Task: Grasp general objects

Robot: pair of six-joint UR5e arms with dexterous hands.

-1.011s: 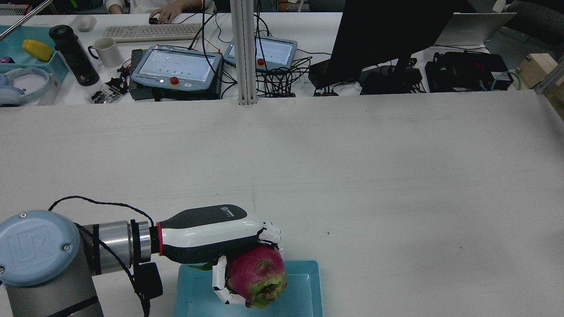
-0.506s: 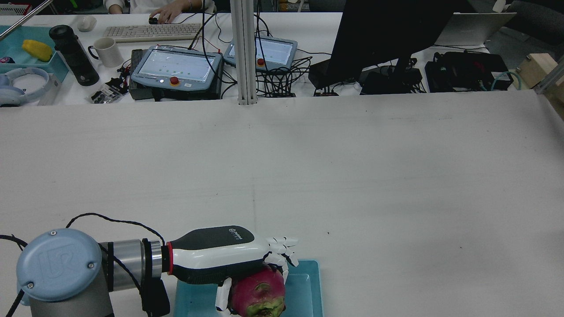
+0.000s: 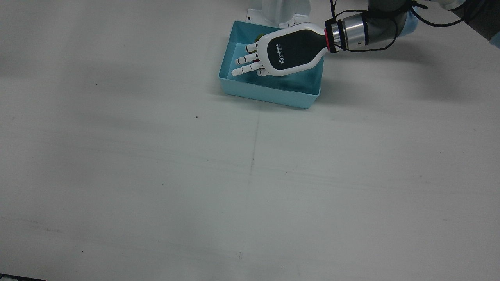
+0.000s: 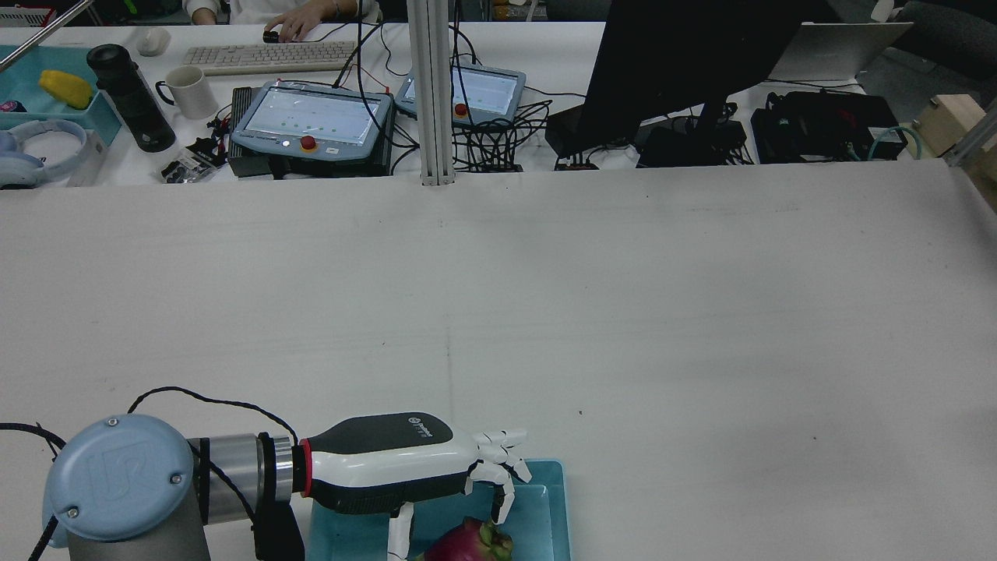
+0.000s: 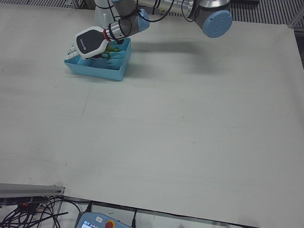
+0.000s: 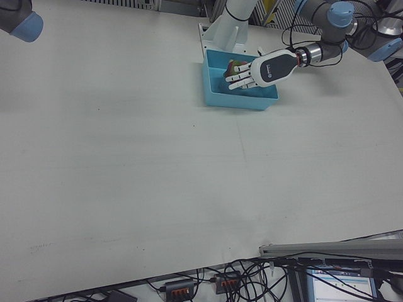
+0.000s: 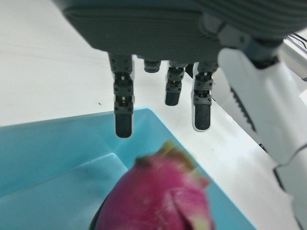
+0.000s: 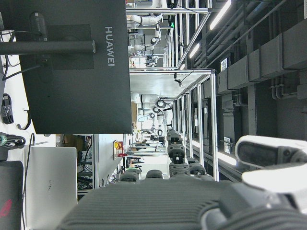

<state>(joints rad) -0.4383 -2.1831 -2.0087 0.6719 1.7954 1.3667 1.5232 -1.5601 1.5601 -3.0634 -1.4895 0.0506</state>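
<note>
**A:** While the magenta, green-tipped dragon fruit (image 4: pixel 468 543) lies in the shallow light-blue plastic tray (image 4: pixel 554 506) at the bottom edge of the rear view, where is the hand?

**B:** The left hand (image 4: pixel 436 463), a white and black many-fingered one, hovers just above the fruit with its fingers (image 7: pixel 123 115) spread apart and closed on nothing. In its own camera the fingertips hang clear of the fruit.

**A:** So how far along is it?

**B:** My judgement: the fruit sits in the tray and the hand has let go, so only withdrawing is left. The right hand (image 8: pixel 182 206) shows only as dark finger stubs pointing level across the room; whether they are apart or together, I cannot tell.

**A:** And around it?

**B:** A broad, bare white table (image 3: pixel 250 175) fills the frame. Along the rear view's top sit two teach pendants (image 4: pixel 311 121), a keyboard (image 4: pixel 269 56), a mug (image 4: pixel 189 89), a dark monitor (image 4: pixel 685 62), and a person's hand (image 4: pixel 292 27) on a mouse.
</note>
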